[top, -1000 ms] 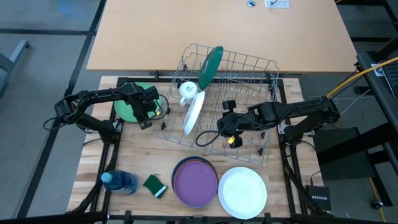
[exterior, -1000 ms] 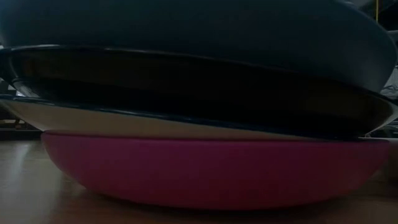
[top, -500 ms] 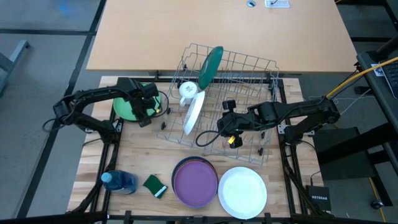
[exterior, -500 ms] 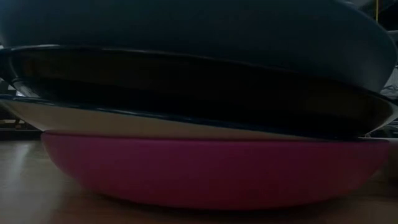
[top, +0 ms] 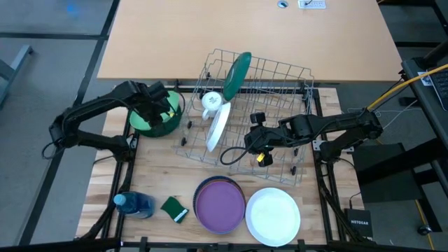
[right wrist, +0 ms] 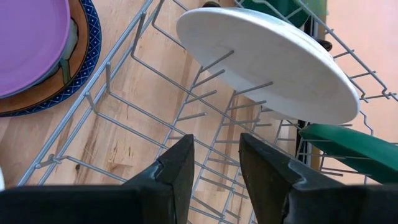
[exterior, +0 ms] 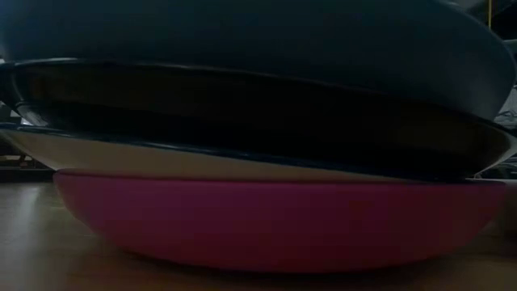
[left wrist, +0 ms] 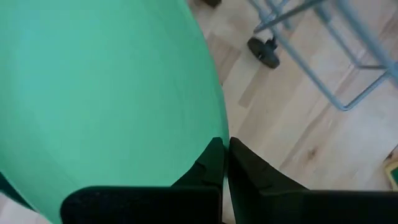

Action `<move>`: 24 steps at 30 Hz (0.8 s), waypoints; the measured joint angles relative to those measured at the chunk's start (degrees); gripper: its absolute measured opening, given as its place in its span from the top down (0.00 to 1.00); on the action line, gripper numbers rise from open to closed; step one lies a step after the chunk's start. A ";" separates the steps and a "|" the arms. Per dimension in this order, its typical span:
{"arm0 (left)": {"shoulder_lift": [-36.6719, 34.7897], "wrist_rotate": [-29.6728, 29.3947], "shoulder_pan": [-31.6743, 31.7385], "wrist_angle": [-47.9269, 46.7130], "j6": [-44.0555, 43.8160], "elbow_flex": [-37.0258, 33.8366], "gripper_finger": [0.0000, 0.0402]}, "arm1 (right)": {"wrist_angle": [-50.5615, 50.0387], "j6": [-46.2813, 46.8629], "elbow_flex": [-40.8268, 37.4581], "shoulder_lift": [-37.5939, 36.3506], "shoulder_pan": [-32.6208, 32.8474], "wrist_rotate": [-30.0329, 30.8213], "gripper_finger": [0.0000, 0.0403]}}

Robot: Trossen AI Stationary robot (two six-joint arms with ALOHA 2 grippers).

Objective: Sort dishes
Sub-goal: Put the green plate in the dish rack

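My left gripper is shut on the light green plate at the table's left, beside the wire dish rack. The plate fills the left half of the left wrist view. My right gripper is open and empty over the rack's near part, and its fingers stand apart above the wires. In the rack, a dark green plate stands on edge and a white plate leans between the tines. A stack topped by a purple plate and a white plate lie near the front edge. My left gripper pinches the light green plate's rim on the side toward the rack, between its two fingers. The fingers come from above, slanting down. The plate sits tilted, with its held side up and its far-left side low.
A white mug sits in the rack. A blue bottle and a green sponge lie at the front left. The low view is filled by the plate stack. A bare wooden tabletop lies beyond the rack.
My left gripper has gone up and toward the table's far edge with the light green plate's rim. The plate's rack-side edge has come up, so the plate now sits tilted. My right arm has kept still.
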 joint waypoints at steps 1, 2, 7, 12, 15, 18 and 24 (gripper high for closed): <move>-0.54 -0.06 0.00 -0.02 0.02 0.54 1.00 | 0.01 -0.06 0.01 0.00 0.00 0.00 0.67; -1.09 -0.11 0.00 0.09 -0.07 1.07 1.00 | 0.02 -0.08 0.00 0.00 0.00 0.00 0.67; -3.50 -0.12 0.04 -0.06 -0.37 3.70 1.00 | 0.27 -0.11 0.02 0.00 0.00 0.06 0.67; -5.39 -0.11 0.04 -0.19 -0.37 6.65 1.00 | 3.01 -3.00 0.00 0.00 0.00 1.50 0.67; -6.40 -0.13 0.04 -0.13 -0.37 8.93 1.00 | 4.44 -6.33 0.00 0.00 -0.01 1.62 0.67; -7.22 -0.13 0.04 -0.19 -0.37 11.39 1.00 | 4.83 -9.91 0.02 0.00 0.00 1.61 0.67; -8.81 -0.13 0.02 -0.09 -0.35 15.14 1.00 | 5.32 -16.21 0.00 0.00 0.01 4.91 0.67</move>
